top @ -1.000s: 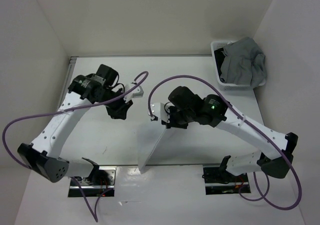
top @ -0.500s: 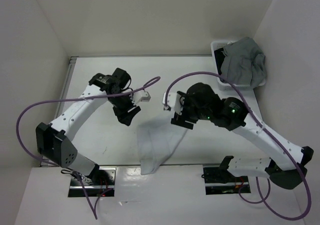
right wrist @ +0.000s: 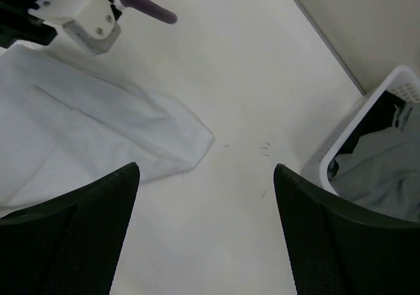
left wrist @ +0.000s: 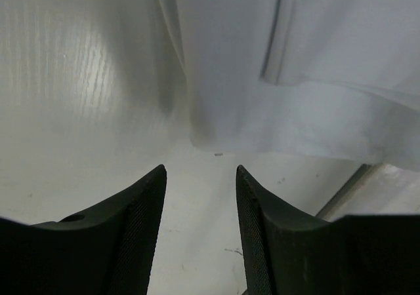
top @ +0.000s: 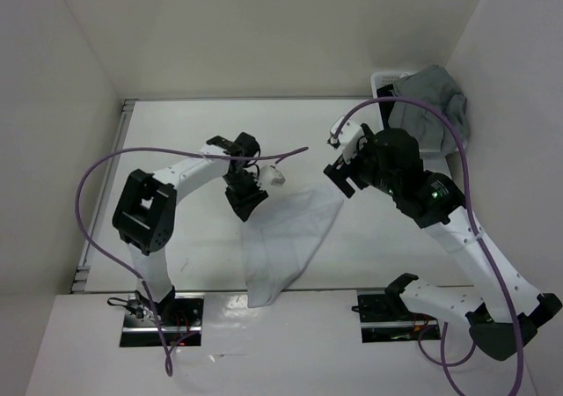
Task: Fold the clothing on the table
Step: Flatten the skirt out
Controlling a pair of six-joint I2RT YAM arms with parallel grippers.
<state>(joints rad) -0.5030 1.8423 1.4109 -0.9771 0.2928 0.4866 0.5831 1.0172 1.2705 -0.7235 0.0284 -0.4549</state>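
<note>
The white clothing (top: 295, 233) lies flat on the table (top: 176, 141), spread from the middle toward the near edge. My left gripper (top: 248, 204) stands open just off the cloth's far-left corner. In the left wrist view the left gripper (left wrist: 200, 169) has only bare table between its fingers, and the clothing (left wrist: 275, 78) lies a little beyond their tips. My right gripper (top: 339, 174) is open wide above the table, off the cloth's far-right corner. The right wrist view shows the right gripper (right wrist: 207, 168) empty, with a corner of the clothing (right wrist: 98, 131) to its left.
A white slatted basket (top: 381, 83) stands at the table's far right corner with a grey garment (top: 431, 106) draped over it; the basket (right wrist: 367, 121) and the grey garment (right wrist: 384, 170) also show in the right wrist view. A grey rail (top: 106, 194) runs along the table's left edge.
Both grippers have opened and let go of the clothing, which has dropped and spread flat to the right. The right arm has drawn back toward the basket; the left has swung right.
</note>
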